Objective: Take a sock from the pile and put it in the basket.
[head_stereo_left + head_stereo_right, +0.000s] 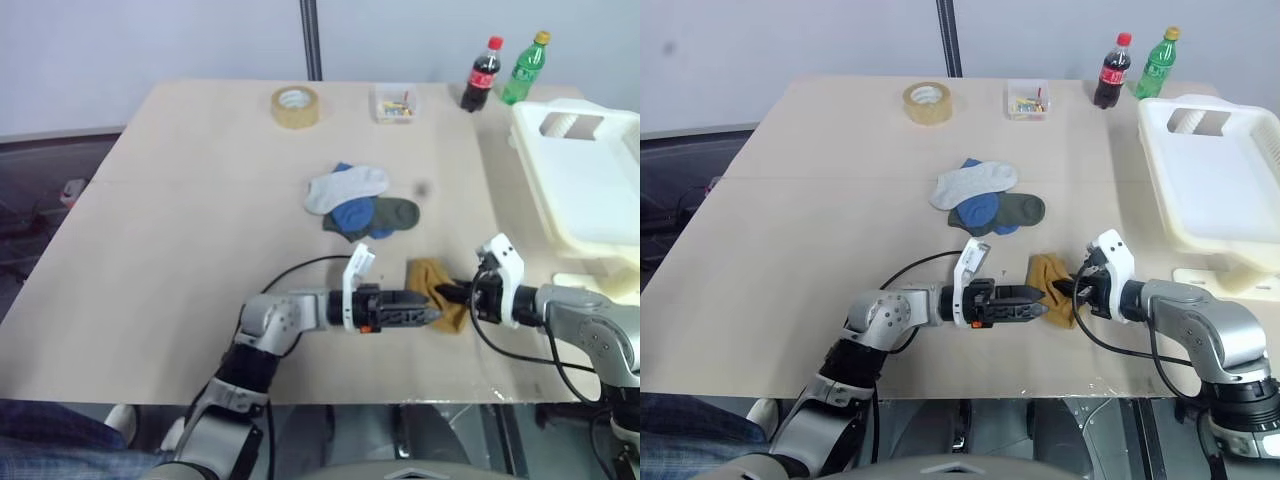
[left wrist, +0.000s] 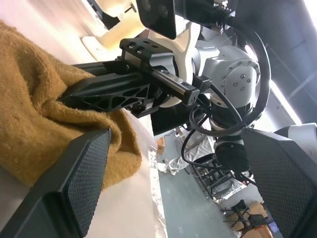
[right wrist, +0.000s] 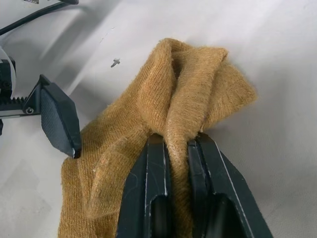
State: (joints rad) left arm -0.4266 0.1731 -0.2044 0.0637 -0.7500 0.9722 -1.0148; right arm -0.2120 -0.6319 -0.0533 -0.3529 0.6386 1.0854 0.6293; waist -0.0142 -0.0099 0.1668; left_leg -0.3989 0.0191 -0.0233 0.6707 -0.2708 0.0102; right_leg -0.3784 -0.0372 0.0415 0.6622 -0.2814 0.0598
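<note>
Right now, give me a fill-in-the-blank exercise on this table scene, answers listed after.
1. The right tool is shut on a fold of the ____ knitted sock.
2. The left tool beside that sock stands ____.
3. The large white plastic basket holds ____ socks.
4. The round roll of tape lies ____ the small sock pile.

Answers: mustard-yellow; open; no; beyond

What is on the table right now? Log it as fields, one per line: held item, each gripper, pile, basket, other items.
held item: mustard sock, apart from the pile, pinched into a fold
right gripper: shut on the sock
left gripper: open, beside the sock, not gripping it
pile: white, blue and dark green socks overlapping, mid-table
basket: white, at the table's right edge, no sock inside
other items: tape roll, small clear box, cola bottle, green bottle, all along the far edge
</note>
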